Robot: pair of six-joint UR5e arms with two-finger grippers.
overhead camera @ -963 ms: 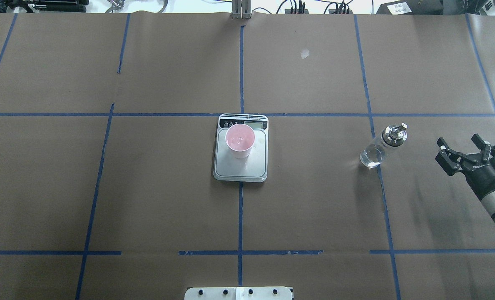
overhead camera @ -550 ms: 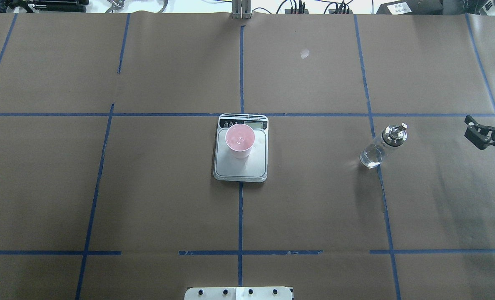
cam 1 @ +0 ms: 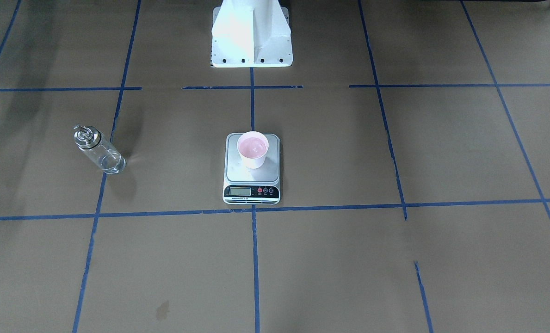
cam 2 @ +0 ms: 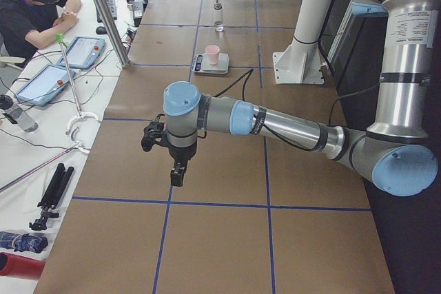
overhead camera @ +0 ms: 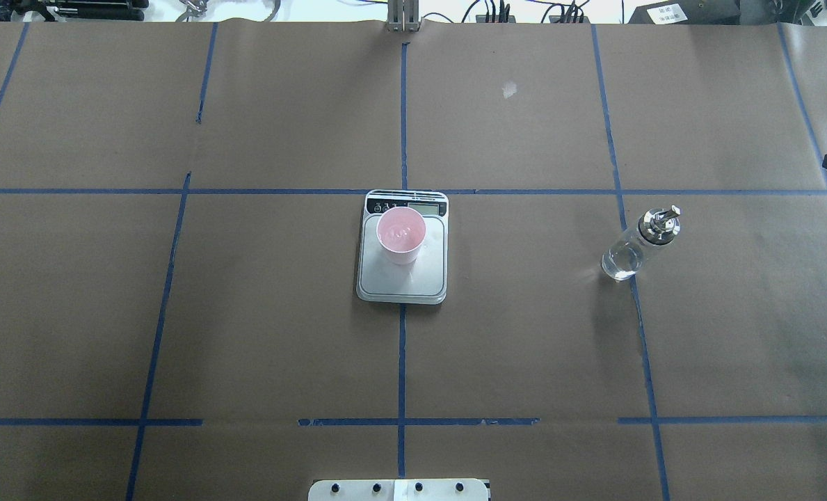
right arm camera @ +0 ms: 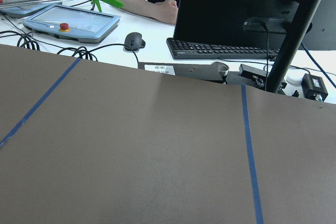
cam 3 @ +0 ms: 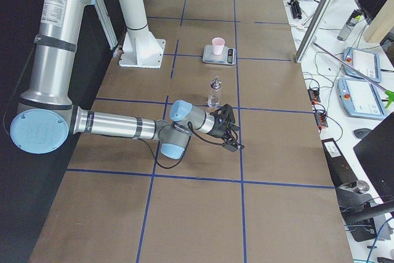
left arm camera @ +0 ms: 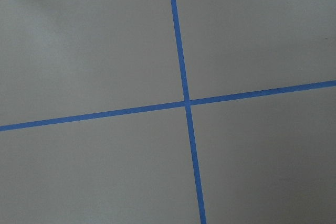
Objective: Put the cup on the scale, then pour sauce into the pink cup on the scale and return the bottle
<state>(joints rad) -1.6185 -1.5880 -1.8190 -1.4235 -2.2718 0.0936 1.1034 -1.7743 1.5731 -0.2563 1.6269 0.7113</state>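
**Brown paper, open ground on every side**

Brown paper across the whole table [overhead camera: 260, 327], squared off with blue tape [overhead camera: 400, 362]. At the centre, on a tape line, the silver-grey scale [overhead camera: 403, 282], display strip toward the far edge. On its platform, toward the display end, the pink cup [overhead camera: 400, 235], upright, with a faint wet sheen inside. Off to the right, well apart from the scale, the clear bottle [overhead camera: 630, 250], upright on another tape line, metal spout [overhead camera: 663, 221] on top, touching nothing. Bare paper between the two, and bare paper from both out to the table's edges.

Right gripper [cam 3: 231, 129] over the table near its right end, well apart from the bottle, with only a black tip at the overhead view's right border. Jaws spread apart, nothing between them. Left gripper [cam 2: 177, 169] over the left end, far from the scale, facing the paper above a tape crossing. Impossible to tell whether parted or closed. Beyond the table's edge in the right wrist view, a keyboard [right arm camera: 226, 50] and mouse [right arm camera: 134, 40] on a white desk.
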